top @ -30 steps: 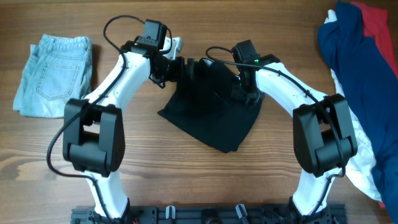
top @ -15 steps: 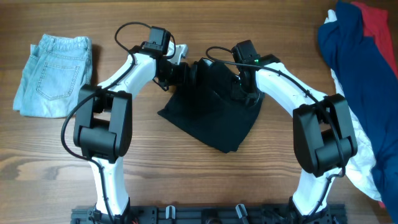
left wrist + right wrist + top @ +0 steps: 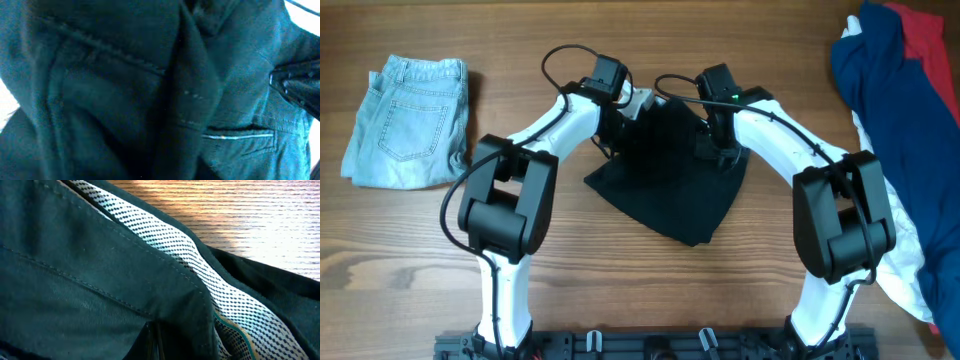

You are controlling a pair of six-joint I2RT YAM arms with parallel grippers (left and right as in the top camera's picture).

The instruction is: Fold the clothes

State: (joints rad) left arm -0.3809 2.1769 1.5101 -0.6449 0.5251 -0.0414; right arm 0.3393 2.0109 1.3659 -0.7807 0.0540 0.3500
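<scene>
The black garment (image 3: 665,195) lies crumpled at the table's middle, narrowing to a point toward the front. My left gripper (image 3: 628,115) is pushed into its upper left edge. In the left wrist view dark fabric (image 3: 100,90) with stitched seams fills the frame and hides the fingers. My right gripper (image 3: 712,145) sits at the upper right edge, shut on a pinched fold of the cloth (image 3: 75,280). A white dotted mesh lining (image 3: 175,245) shows beside that fold.
Folded light-blue denim (image 3: 408,120) lies at the far left. A heap of navy (image 3: 885,90), red (image 3: 930,35) and white (image 3: 905,255) clothes fills the right edge. Bare wooden table (image 3: 620,290) lies in front of the black garment.
My left arm has swung right along the garment's top edge, pushing the upper left corner inward, and its jaws have narrowed. The right arm has stayed put.
</scene>
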